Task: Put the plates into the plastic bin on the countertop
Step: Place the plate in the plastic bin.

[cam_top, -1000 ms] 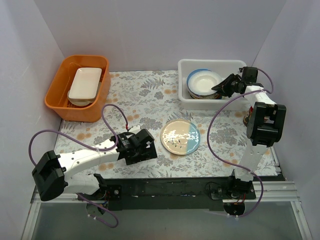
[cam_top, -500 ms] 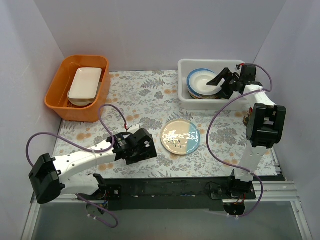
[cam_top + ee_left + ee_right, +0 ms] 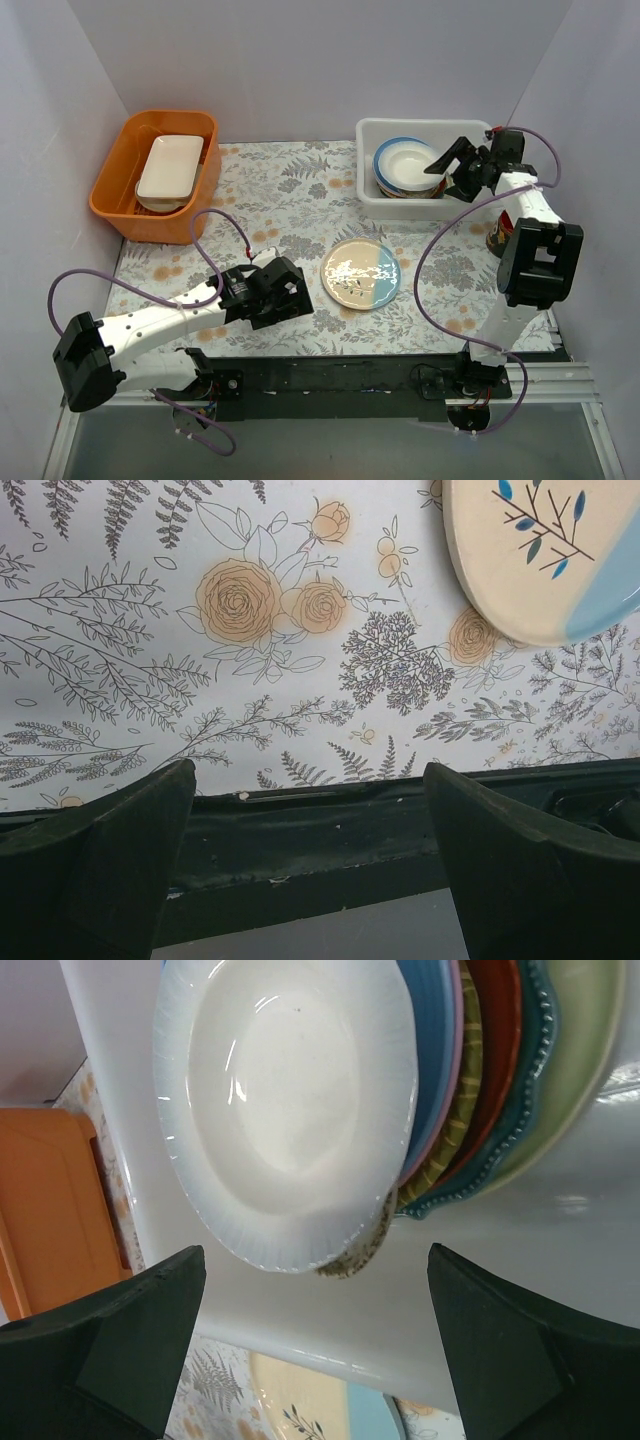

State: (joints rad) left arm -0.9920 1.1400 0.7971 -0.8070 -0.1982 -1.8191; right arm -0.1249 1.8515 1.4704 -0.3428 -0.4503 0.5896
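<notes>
Currently, table (image 3: 300, 205): leaf-printed, carrying everything; an orange tub (image 3: 120, 205) with a white dish (image 3: 170, 165) sits at the far left, out of play.
Plastic bin (image 3: 420, 208): far right of the table, holding a stack of plates (image 3: 405, 165) with a white one on top.
Loose plate (image 3: 360, 273): cream with a light blue side, lying flat on the table near the front middle, well apart from the bin and on its near side.
Left gripper (image 3: 303, 297): low over the table just to the left of the loose plate; fingers (image 3: 120, 860) spread wide with nothing between them.
Right gripper (image 3: 447, 168): up at the bin's right side, over the stack; fingers (image 3: 120, 1330) also wide apart and empty.
Key relation: the plate lies ahead and to the right of the left fingers, entering the left wrist view only at its upper right corner (image 3: 530, 560); the left arm is clearly nearer.
Axis: being round, the plate has no long axis; what counts is its left rim, the edge facing the fingers.
Judgement: the next reach likely needs a shift rightward so the open fingers straddle that rim.
</notes>
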